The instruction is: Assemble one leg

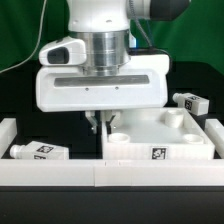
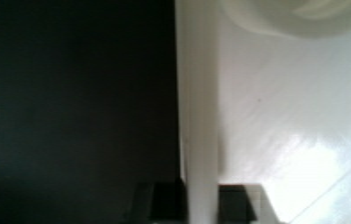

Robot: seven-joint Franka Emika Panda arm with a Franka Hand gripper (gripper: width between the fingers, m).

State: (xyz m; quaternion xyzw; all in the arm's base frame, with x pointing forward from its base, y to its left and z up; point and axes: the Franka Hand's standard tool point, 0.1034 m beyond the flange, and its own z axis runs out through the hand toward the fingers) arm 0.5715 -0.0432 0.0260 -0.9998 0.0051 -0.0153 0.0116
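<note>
Nearest in the exterior view, a low white rail (image 1: 100,168) runs across the front of the black tabletop (image 1: 62,128). Just behind it, toward the exterior view's left, one leg (image 1: 40,151) lies on its side with a square tag facing up, well apart from the gripper.

Next comes the white panel (image 1: 165,135), a large square tray-like piece. It lies flat on the exterior view's right half and carries a tag (image 1: 160,154) on its front wall.

The gripper (image 1: 98,122) reaches straight down at the panel's left edge, under the arm's broad white hand body (image 1: 100,85).

In the wrist view, the gripper (image 2: 198,196) straddles the upright wall of the white panel (image 2: 278,110). One dark fingertip (image 2: 161,198) is on each side of the wall and no gap shows, so the gripper is narrow and clamped on that wall.

Farther back, past the panel's far right corner, a second leg (image 1: 190,101) lies on its side. A dark backdrop with a strip of green stands behind it.
</note>
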